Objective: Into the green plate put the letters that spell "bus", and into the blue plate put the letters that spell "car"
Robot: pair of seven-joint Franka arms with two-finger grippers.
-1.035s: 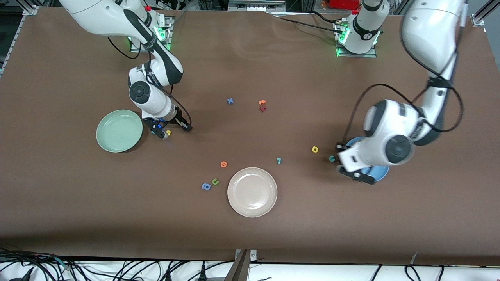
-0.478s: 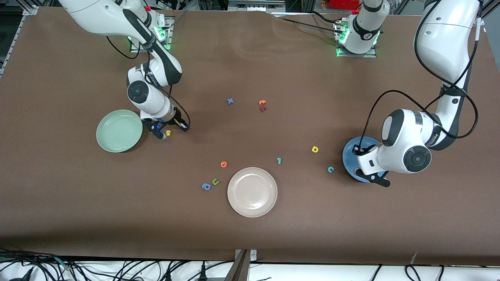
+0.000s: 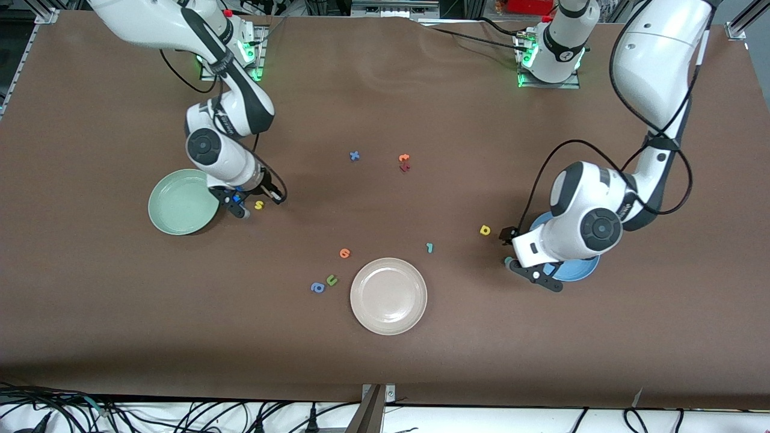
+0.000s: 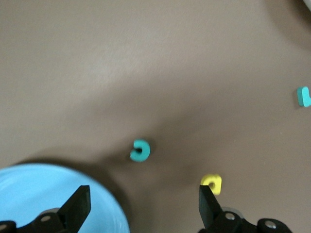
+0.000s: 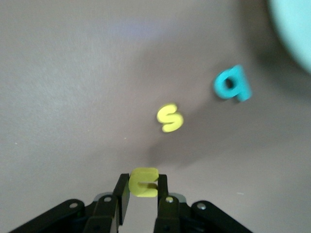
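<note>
Clamped tight in the right pincer (image 5: 144, 190): a yellow "u" (image 5: 144, 181), up over the surface (image 3: 385, 90) close to the green plate (image 3: 174, 207). Lying flat just under it, beside that plate: a yellow "s" (image 5: 170, 118) and a teal "b" (image 5: 232, 84), a little apart.

Down at the left arm's end: a teal "c" (image 4: 140, 150) flat on the surface, just beside the blue plate (image 4: 43, 194). Right over it, the left pincer (image 4: 145, 208), fingers (image 4: 80, 208) wide apart, nothing held. Close by, a yellow "a" (image 4: 212, 183). Well apart from that, a thin teal "r" (image 4: 303, 96), near the beige plate (image 3: 388, 325).

Lying around too: an orange letter (image 3: 344, 253), a green "u" (image 3: 331, 279), a blue "a" (image 3: 317, 288) and a blue "x" (image 3: 354, 156).
</note>
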